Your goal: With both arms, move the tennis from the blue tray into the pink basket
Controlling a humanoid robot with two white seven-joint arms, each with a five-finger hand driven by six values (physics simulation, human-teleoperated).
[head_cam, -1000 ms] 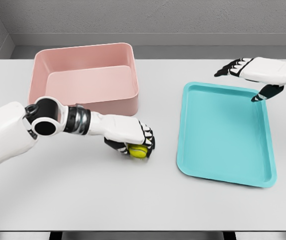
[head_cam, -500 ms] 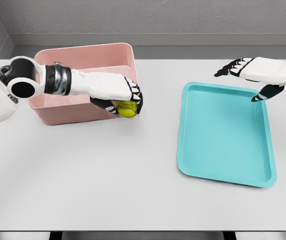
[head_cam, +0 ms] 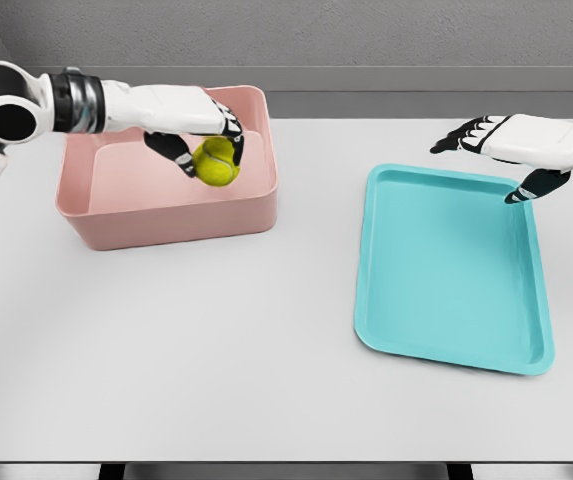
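Note:
My left hand (head_cam: 204, 140) is shut on a yellow-green tennis ball (head_cam: 216, 161) and holds it in the air above the right part of the pink basket (head_cam: 166, 218) at the back left of the table. The ball hangs below the palm, over the basket's inside. The blue tray (head_cam: 446, 270) lies on the right side of the table with nothing in it. My right hand (head_cam: 496, 160) hovers over the tray's far right corner, fingers spread and holding nothing.
The grey table (head_cam: 216, 350) stretches wide between basket and tray and toward its front edge. A grey wall runs behind the table.
My left arm has lifted the ball from the table in front of the basket, up and back, until it hangs over the basket. The right hand has stayed still.

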